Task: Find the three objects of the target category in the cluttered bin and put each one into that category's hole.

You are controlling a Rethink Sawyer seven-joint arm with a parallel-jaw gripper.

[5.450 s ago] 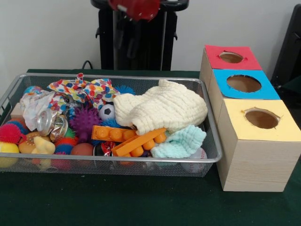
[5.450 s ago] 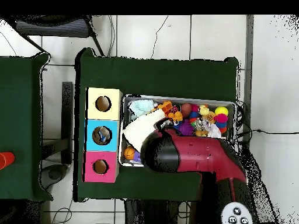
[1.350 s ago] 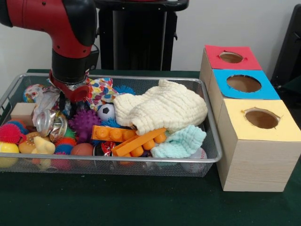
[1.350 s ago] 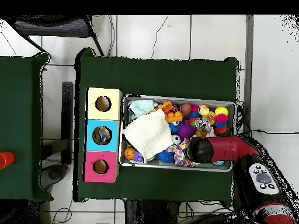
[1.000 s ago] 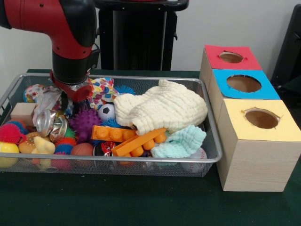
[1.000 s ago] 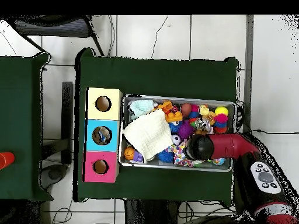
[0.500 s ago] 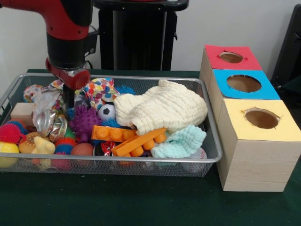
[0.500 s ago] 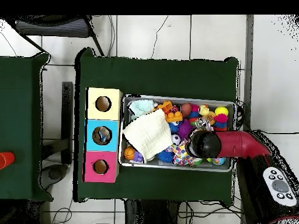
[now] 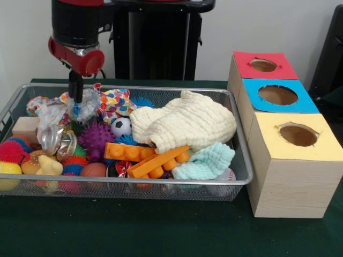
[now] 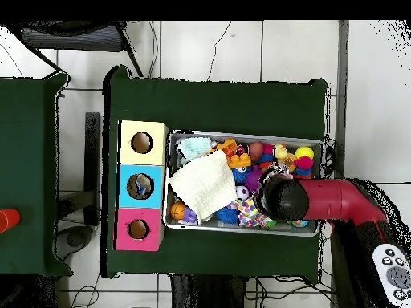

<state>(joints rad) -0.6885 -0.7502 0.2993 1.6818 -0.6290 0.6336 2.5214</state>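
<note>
The wire-mesh bin (image 9: 161, 89) stands on the green table, full of toys; it also shows in the overhead view (image 10: 241, 134). My gripper (image 9: 76, 107) hangs over the bin's left far part. It is shut on a see-through wrinkly plastic piece (image 9: 88, 101), held just above the clutter. In the overhead view the red arm head (image 10: 278, 197) hides the gripper and the piece. The light-blue hole (image 9: 277, 95) is in the middle box on the right, and it shows in the overhead view (image 10: 140, 186). Another plastic piece shows just left of the gripper.
A cream cloth (image 9: 185, 122) covers the bin's right part, with a mint cloth (image 9: 206, 160) and orange bricks (image 9: 144, 156) in front. Silver cans (image 9: 56, 140), a purple spiky ball (image 9: 96, 136) and a white patterned cloth (image 9: 43, 116) lie below the gripper. Red-topped hole (image 9: 263, 65) and yellow-topped hole (image 9: 298, 135) flank the blue one.
The arm came down into the bin's left part, closed on the plastic piece, and over the last second has risen, lifting the piece out of the clutter.
</note>
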